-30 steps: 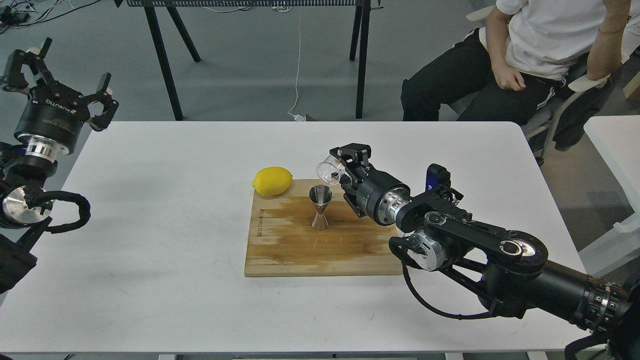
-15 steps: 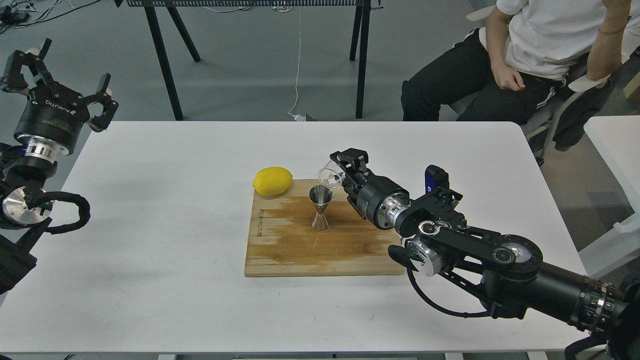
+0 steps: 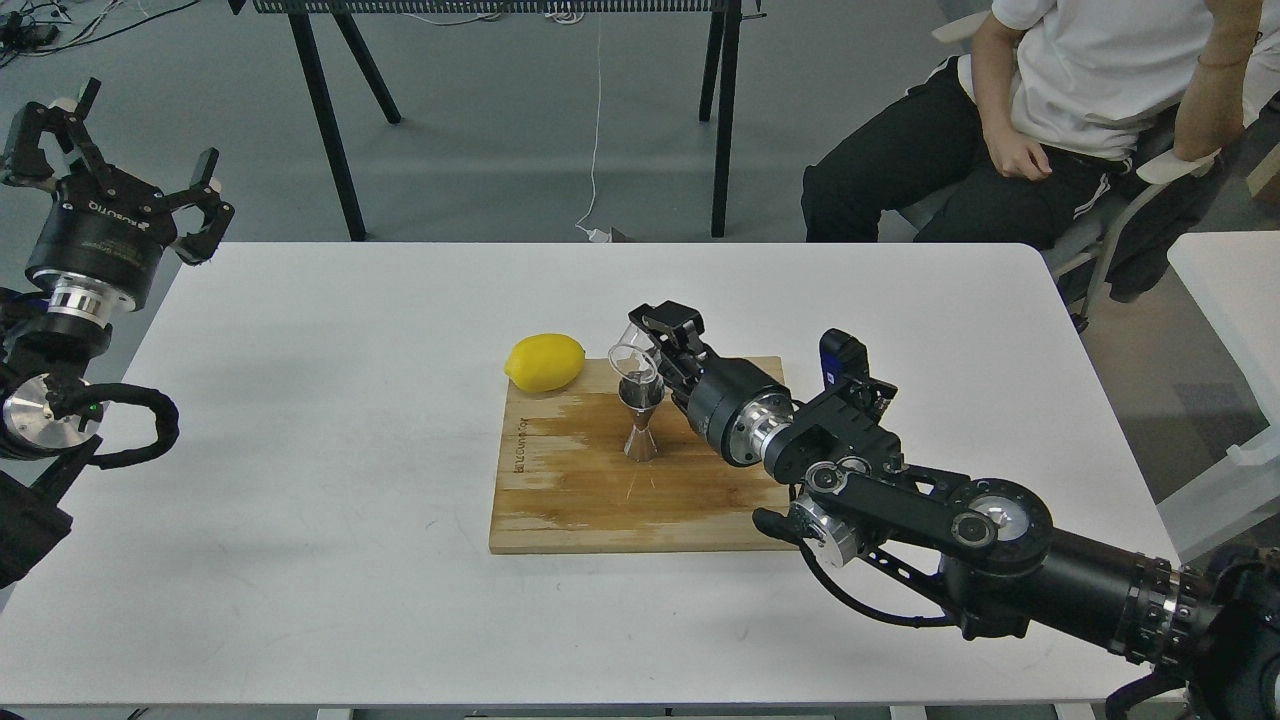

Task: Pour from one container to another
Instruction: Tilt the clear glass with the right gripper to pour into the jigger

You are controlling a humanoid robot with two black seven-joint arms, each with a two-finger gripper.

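Clear glass beaker-like cup (image 3: pixel 633 358), clamped in right gripper (image 3: pixel 648 345), now swung left and lower than a second ago; tipped mouth-down just above shiny steel hourglass jigger (image 3: pixel 641 418) on wooden cutting board (image 3: pixel 600 500), white desk (image 3: pixel 330 480); pour seemingly underway; left gripper (image 3: pixel 120 150) spread apart, idle; board's edge lettering illegible; mirrored brand print on left gripper body unreadable.

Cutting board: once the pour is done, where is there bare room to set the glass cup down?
The cutting board is bare along its near half, in front of the jigger. Its far edge is crowded: lemon, jigger, and the right gripper tipping the glass cup there.
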